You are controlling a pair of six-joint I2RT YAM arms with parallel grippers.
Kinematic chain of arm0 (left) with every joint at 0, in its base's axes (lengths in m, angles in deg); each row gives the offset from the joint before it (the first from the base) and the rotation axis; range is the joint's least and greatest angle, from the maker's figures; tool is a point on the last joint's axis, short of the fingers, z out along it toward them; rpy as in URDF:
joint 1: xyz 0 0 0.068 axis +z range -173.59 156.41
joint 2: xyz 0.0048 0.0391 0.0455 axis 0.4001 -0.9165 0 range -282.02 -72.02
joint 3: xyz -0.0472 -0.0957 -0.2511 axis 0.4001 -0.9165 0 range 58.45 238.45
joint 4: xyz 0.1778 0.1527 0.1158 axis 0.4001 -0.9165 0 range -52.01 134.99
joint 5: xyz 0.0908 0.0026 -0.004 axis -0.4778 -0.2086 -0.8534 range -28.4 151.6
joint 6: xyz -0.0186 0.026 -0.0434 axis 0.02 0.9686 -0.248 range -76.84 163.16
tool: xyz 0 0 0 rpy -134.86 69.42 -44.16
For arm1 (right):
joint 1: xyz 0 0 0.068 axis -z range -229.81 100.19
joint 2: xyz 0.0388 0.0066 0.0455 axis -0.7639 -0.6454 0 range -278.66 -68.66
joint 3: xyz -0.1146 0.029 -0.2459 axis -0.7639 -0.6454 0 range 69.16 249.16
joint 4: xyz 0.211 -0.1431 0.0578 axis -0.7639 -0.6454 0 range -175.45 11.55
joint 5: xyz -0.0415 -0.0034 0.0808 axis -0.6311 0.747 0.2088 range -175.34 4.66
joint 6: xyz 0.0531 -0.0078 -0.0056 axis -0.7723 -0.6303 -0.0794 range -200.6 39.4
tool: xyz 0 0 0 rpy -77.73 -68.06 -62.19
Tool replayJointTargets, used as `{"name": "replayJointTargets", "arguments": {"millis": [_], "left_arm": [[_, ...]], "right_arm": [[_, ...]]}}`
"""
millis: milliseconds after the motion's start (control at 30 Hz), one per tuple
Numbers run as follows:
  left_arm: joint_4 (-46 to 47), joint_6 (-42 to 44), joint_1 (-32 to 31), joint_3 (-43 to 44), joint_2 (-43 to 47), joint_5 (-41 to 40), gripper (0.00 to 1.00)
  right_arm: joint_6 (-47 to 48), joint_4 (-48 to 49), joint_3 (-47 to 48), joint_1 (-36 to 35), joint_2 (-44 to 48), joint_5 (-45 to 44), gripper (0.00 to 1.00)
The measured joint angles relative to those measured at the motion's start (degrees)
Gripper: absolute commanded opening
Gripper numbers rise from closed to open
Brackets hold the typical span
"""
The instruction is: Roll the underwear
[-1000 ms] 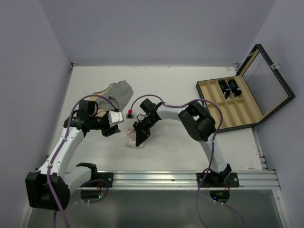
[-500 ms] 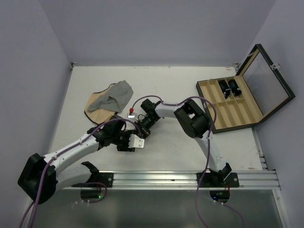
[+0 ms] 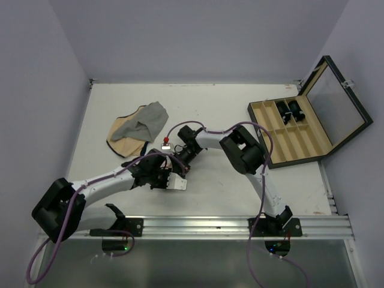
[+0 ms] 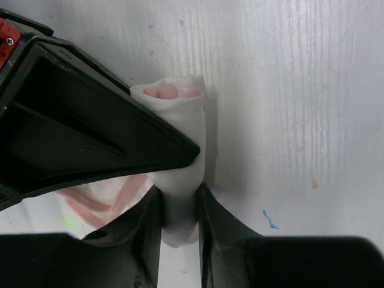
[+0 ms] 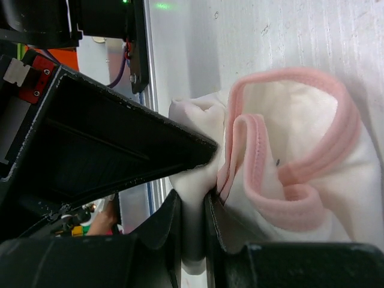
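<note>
The underwear (image 5: 288,180) is a white bundle with pink trim, partly rolled, lying on the white table. In the left wrist view it shows as a narrow white roll (image 4: 180,138). My left gripper (image 4: 179,210) is shut on the near end of that roll. My right gripper (image 5: 193,222) is shut on a white fold at the bundle's edge. The two grippers meet tip to tip in the middle of the table, left (image 3: 170,178) and right (image 3: 180,161). In the top view they hide nearly all of the underwear.
A grey cloth (image 3: 153,117) lies over a tan cloth (image 3: 120,133) at the back left. An open black case (image 3: 300,129) with wooden compartments stands at the right. The small red-topped object (image 3: 164,141) just behind the grippers is part of my right gripper. A metal rail (image 3: 228,227) runs along the near edge.
My left arm came down, moved a little sideways and closed on the underwear beside the right gripper. The right gripper stayed on the garment.
</note>
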Motion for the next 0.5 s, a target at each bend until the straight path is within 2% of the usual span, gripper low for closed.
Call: {"name": "replayJointTargets", "arguments": {"millis": [33, 67, 133, 167, 367, 500], "left_arm": [[0.0, 0.3, -0.1, 0.0, -0.1, 0.0, 0.13], [-0.1, 0.5, -0.2, 0.0, -0.3, 0.1, 0.09], [-0.6, 0.6, -0.2, 0.6, -0.9, 0.4, 0.00], [-1.2, 0.6, -0.2, 1.1, -1.4, 0.6, 0.00], [-6.9, 2.4, 0.3, 7.5, -8.1, 4.0, 0.00], [-11.8, 3.7, 3.0, 13.2, -14.3, 9.4, 0.00]], "right_arm": [[0.0, -0.1, 0.0, 0.0, 0.0, 0.0, 0.18], [-0.1, -0.2, 0.0, 0.0, 0.0, 0.0, 0.28], [-0.4, -0.5, 0.0, 0.0, 0.0, -0.1, 0.33], [-0.6, -0.8, 0.1, 0.1, 0.1, -0.2, 0.39], [-0.7, -5.1, 1.1, 1.3, 3.2, -4.9, 0.57], [1.0, -5.0, 2.1, 5.3, 7.4, -14.5, 0.59]]}}
